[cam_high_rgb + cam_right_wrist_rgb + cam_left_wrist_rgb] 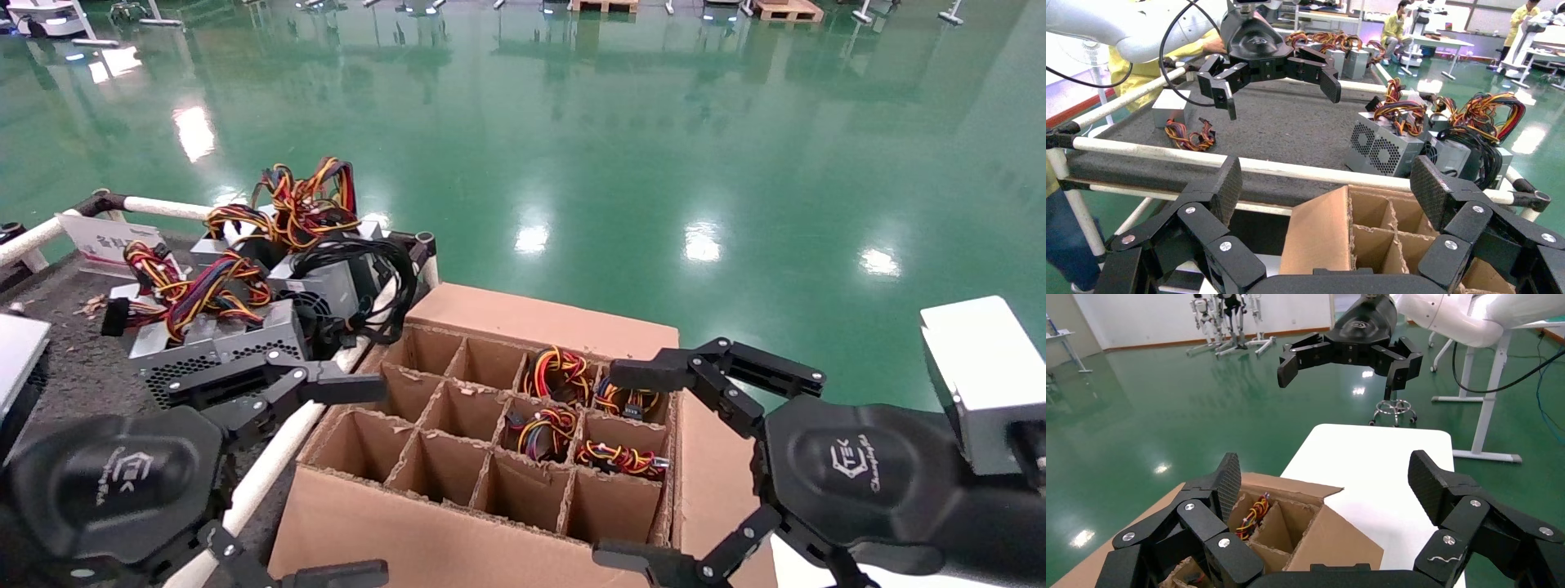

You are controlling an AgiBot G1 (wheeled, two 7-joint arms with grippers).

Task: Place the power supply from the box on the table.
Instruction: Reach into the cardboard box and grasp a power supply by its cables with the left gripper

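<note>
- Left gripper (1324, 484) in the foreground, black fingers (1223, 484) spread wide, nothing between them.
- Below it, a corner of the box (1333, 539), dividers showing, coloured wires (1254, 516) in one cell.
- Beside the box, a smooth white surface (1379, 468).
- Farther off and higher, the right gripper (1340, 370), fingers apart, above the green floor (1138, 416).

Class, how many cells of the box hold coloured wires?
4, at the box's right end: far row, wires and; middle row, and. More may lie hidden deeper.

Box (490, 482) right of table (73, 367).
</note>
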